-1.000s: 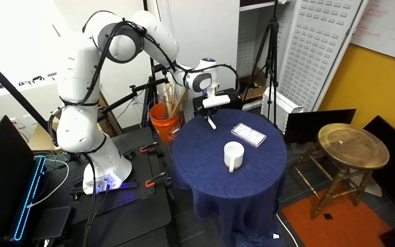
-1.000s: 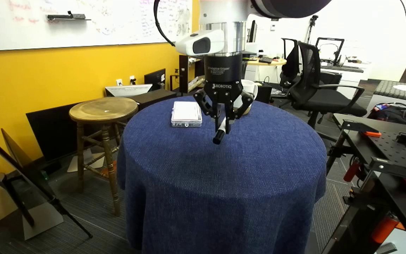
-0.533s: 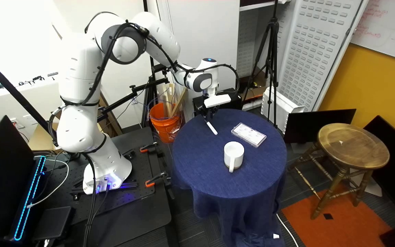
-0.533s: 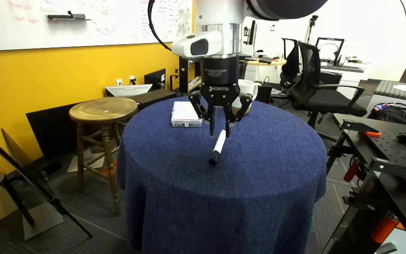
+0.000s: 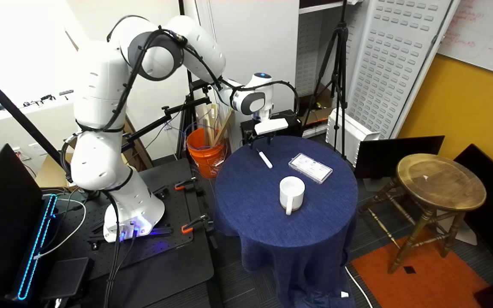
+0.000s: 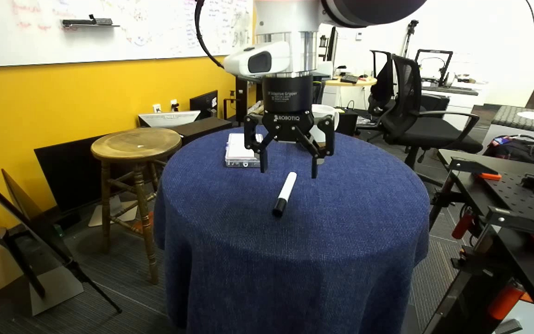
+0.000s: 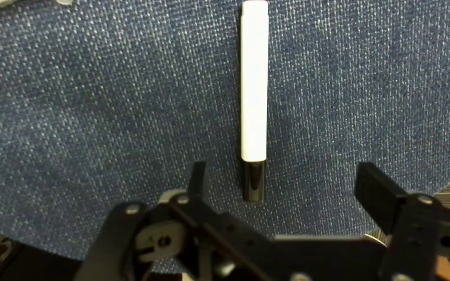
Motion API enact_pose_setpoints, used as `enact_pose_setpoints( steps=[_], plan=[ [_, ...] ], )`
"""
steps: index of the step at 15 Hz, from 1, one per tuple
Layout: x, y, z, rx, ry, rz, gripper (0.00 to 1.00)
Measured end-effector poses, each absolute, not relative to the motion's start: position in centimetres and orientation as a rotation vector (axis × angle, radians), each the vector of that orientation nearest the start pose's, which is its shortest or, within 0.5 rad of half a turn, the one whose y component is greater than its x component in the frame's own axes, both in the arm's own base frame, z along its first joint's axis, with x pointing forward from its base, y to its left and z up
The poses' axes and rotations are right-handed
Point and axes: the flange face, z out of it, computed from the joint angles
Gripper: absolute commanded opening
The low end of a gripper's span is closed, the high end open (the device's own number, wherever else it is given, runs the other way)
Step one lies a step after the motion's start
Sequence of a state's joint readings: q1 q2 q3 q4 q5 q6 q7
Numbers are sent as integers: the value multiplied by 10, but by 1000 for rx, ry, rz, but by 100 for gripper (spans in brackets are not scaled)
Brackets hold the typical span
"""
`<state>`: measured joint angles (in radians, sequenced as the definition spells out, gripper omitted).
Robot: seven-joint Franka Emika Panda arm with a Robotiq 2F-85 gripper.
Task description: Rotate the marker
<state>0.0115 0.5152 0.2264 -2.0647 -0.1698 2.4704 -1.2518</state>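
Observation:
The marker [image 7: 254,86], white with a black end, lies flat on the blue-covered table; in the wrist view it runs up the picture with its black end lowest. In both exterior views the same marker [image 5: 265,160] [image 6: 284,192] rests at a slant on the cloth. Over it, my gripper [image 6: 289,172] points down with its fingers wide apart. From the wrist, the gripper [image 7: 283,167] stands open, and the marker's black end shows between the fingers, closer to the left one and touching neither.
A white mug [image 5: 291,192] stands on the round table [image 5: 250,209]. A flat clear-lidded case [image 5: 310,167] lies between the mug and the table's far edge. Beside the table are a wooden stool [image 5: 441,182] and an orange bucket [image 5: 206,158].
One second ago the gripper was shut on the marker. Its jaws have since spread wide, and the marker has come down onto the cloth, free of the fingers.

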Motion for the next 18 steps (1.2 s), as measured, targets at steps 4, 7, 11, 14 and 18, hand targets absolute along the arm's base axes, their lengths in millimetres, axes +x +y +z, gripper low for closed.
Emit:
enact_pose_setpoints(
  steps=[4, 7, 11, 14, 18],
  plan=[
    [562, 143, 180, 2382, 2221, -64, 100],
    [562, 147, 190, 2585, 2067, -7, 100],
    [559, 144, 206, 2811, 1811, 64, 100],
    [555, 140, 216, 2929, 1596, 162, 100],
    [552, 133, 226, 3032, 1292, 311, 100]
  ],
)
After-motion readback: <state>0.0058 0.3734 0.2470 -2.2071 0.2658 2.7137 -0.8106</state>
